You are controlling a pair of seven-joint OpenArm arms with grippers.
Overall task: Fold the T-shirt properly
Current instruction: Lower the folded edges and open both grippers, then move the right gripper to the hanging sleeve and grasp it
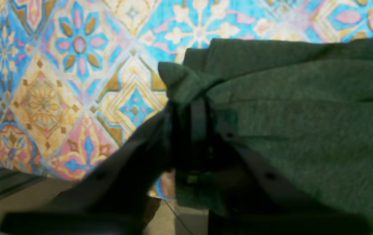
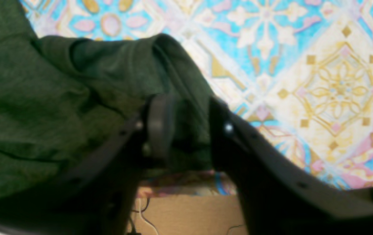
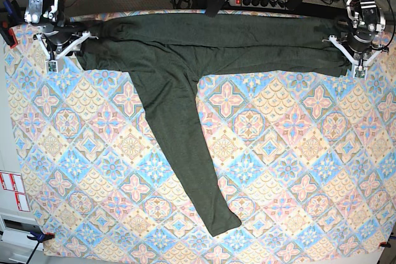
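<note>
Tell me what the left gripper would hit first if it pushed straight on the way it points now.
Nothing new: the left gripper is already shut on the T-shirt. Past that bunched fold, the wrist view shows only the patterned tablecloth, so that probably comes next, though depth is unclear.

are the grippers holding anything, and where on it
Only one holds the dark olive-green knit T-shirt: left gripper pinches a bunched end of it, and right gripper is open.

T-shirt (image 3: 185, 72) on table (image 3: 297, 171) | sleeve toward front edge
</note>
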